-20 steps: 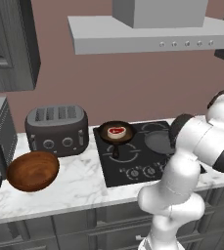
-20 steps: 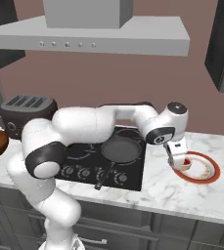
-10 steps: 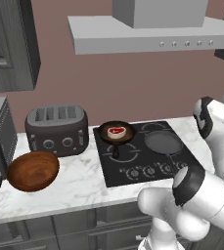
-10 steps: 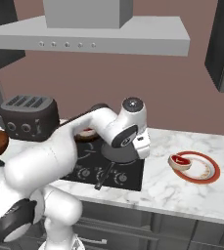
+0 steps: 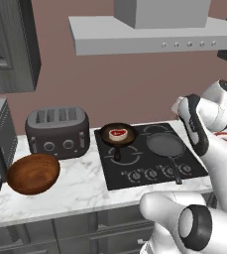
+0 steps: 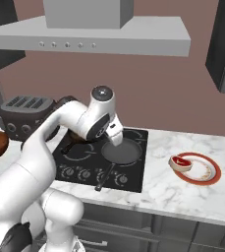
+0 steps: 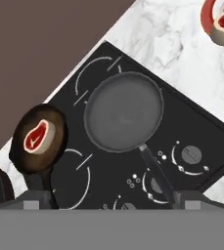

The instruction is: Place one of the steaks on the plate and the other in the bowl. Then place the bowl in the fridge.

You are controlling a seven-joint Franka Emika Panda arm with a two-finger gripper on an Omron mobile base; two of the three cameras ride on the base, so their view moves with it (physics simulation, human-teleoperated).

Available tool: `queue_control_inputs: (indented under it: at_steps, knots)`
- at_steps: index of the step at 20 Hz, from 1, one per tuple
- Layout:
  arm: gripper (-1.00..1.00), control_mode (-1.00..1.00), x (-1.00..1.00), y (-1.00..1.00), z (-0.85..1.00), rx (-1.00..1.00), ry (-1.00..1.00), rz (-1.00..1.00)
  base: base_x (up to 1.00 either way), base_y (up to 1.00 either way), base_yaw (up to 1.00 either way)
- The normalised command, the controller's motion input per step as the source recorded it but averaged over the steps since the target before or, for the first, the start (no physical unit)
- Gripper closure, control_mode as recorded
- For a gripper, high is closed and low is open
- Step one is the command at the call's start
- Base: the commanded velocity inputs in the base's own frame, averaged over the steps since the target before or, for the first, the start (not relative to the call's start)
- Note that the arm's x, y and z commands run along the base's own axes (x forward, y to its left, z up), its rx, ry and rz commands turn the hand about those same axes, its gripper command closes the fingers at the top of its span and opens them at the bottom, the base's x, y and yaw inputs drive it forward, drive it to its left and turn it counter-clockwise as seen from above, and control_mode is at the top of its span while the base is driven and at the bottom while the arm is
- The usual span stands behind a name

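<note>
The hob [image 5: 147,156] fills the middle of the counter [image 5: 75,188], with a toaster [image 5: 58,131] to its left, and it carries two pans. The big grey pan [image 7: 123,111] is empty. The small dark pan [image 7: 39,138] at the hob's back left corner holds one steak [image 7: 36,136], lying flat in the middle, so it can probably be lifted straight up.

The bowl [image 5: 33,173] sits empty in front of the toaster, near the counter's front edge; that steak looks meant for it. The plate [image 6: 196,168] lies on the marble well to the right of the hob with the other steak [image 6: 181,162] resting on its left rim (that half of the job seems done).

The gripper [image 7: 111,201] hangs over the hob above the grey pan, its fingers spread wide with nothing between them, likely placed for a reach toward the small pan.
</note>
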Motion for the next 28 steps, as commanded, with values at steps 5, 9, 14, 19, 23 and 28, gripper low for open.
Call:
queue_control_inputs:
  at_steps: [5, 9, 14, 19, 23, 28]
  knots:
    - [-1.0, -1.0, 0.03, 0.96, 0.02, -0.05, 0.05, 0.42, 0.0, 0.0, 0.0]
    - [-1.0, -1.0, 0.18, 0.81, 0.0, -0.05, 0.16, 0.31, 0.0, 0.0, 0.0]
    - [-1.0, -1.0, 0.33, 0.76, 0.0, -0.08, 0.25, 0.27, 0.0, 0.0, 0.0]
    - [-1.0, -1.0, 0.44, 0.54, -0.25, -0.15, 0.19, 0.13, 0.0, 0.0, 0.0]
    - [-1.0, -1.0, 0.56, 0.24, -0.49, -0.11, 0.03, 0.0, 0.0, 0.0, 0.0]
    - [-1.0, -1.0, 0.48, 0.01, -0.36, -0.07, -0.03, 0.0, 0.0, 0.0, 0.0]
